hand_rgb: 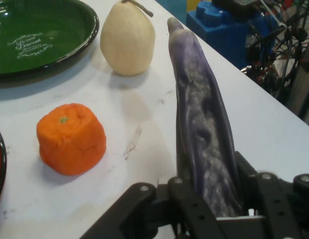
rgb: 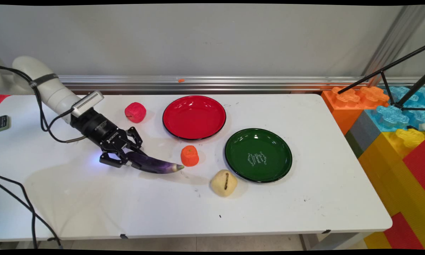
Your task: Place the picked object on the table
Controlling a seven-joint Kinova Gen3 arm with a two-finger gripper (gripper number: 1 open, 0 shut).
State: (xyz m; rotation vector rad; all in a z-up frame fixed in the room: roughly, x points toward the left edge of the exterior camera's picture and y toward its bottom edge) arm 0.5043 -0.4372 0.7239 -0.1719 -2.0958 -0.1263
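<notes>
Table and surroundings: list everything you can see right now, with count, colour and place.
eggplant: 1, purple, table's left-centre, thick end between the hand's fingers
orange: 1, orange, beside eggplant's tip
pear: 1, pale yellow, near the green plate's front-left rim
apple: 1, red, left of the red plate
red plate: 1, red, far centre
green plate: 1, green, right of centre
giant blocks: several, orange, blue, yellow, red, off the table's right end
table: 1, white
hand: 1, black, closed on the eggplant

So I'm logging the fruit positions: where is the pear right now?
In the main view the pear sits right of centre near the table's front, just left of the green plate and below-right of the orange.
</notes>
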